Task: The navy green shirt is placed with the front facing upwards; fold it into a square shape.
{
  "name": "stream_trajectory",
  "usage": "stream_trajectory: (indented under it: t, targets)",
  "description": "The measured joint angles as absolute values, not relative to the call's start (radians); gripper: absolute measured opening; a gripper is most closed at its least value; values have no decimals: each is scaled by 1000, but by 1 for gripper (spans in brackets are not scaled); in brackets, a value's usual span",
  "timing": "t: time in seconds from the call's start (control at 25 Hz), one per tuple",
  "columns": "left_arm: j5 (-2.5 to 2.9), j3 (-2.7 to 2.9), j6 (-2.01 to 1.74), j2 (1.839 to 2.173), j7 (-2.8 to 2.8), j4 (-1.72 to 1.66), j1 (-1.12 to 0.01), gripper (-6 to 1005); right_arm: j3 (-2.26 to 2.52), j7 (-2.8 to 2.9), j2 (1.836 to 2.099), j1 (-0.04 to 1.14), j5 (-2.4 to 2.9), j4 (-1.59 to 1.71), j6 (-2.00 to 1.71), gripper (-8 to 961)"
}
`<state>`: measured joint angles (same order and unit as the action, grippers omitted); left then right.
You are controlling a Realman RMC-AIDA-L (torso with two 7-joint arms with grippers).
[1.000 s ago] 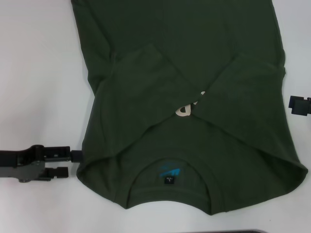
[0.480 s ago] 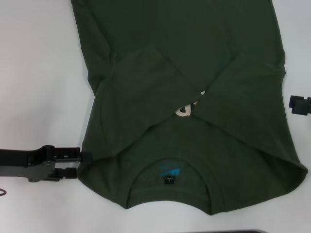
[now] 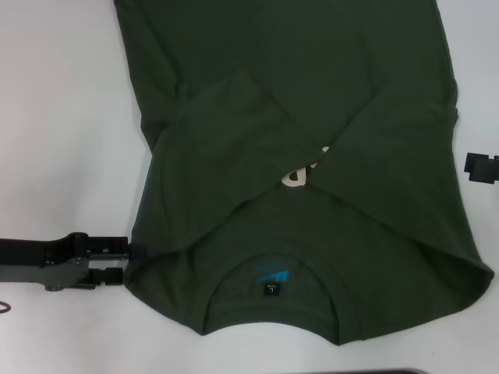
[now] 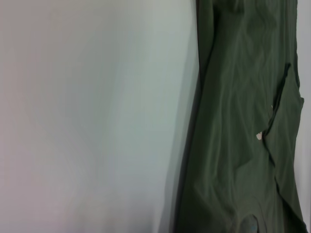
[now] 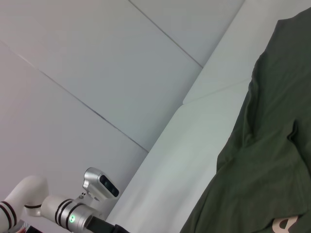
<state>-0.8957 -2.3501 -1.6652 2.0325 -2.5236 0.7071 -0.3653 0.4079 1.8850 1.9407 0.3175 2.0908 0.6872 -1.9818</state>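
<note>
The navy green shirt (image 3: pixel 312 93) lies flat on the white table (image 3: pixel 62 117), collar toward me, with both sleeves folded in over the chest. A bit of cream lettering (image 3: pixel 300 173) shows between the sleeves. The teal print (image 3: pixel 271 274) and the black neck tag (image 3: pixel 270 291) sit inside the collar. My left gripper (image 3: pixel 129 263) is open and low on the table, its fingertips at the shirt's near left shoulder edge. The left wrist view shows that shirt (image 4: pixel 238 121) edge beside bare table. My right gripper (image 3: pixel 480 167) sits just off the shirt's right side, mostly out of frame.
White table surrounds the shirt on the left and near sides. A dark strip (image 3: pixel 390 372) shows at the near table edge. In the right wrist view the shirt (image 5: pixel 262 179) lies below white wall panels, with the left arm (image 5: pixel 73 213) farther off.
Over the last second my left gripper slid right along the table until its fingertips reached the shirt's shoulder edge, then stopped. The shirt and right gripper have not moved.
</note>
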Motion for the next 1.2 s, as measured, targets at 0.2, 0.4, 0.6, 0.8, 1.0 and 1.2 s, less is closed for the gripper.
stream_trajectory:
  t: [0.2, 0.4, 0.6, 0.8, 1.0, 1.2]
  targets:
    - [-888, -2350, -1658, 2032, -2523, 707, -367, 790, 408, 1889, 1940, 318, 2091, 687, -1983, 855]
    - [-887, -2350, -1654, 2034, -2523, 707, -367, 792, 408, 1895, 1940, 318, 2089, 687, -1983, 855]
    - [-881, -2350, -1654, 2041, -2522, 707, -370, 792, 408, 1897, 1939, 318, 2089, 687, -1983, 856]
    - [-878, -2350, -1654, 2055, -2514, 706, -384, 791, 408, 1897, 1939, 318, 2088, 687, -1983, 856]
    - [-876, -2350, -1654, 2066, -2512, 704, -396, 791, 408, 1898, 1939, 318, 2089, 687, -1983, 856]
    - [-875, -2350, -1652, 2069, -2518, 704, -403, 790, 408, 1898, 1937, 316, 2090, 687, -1983, 856]
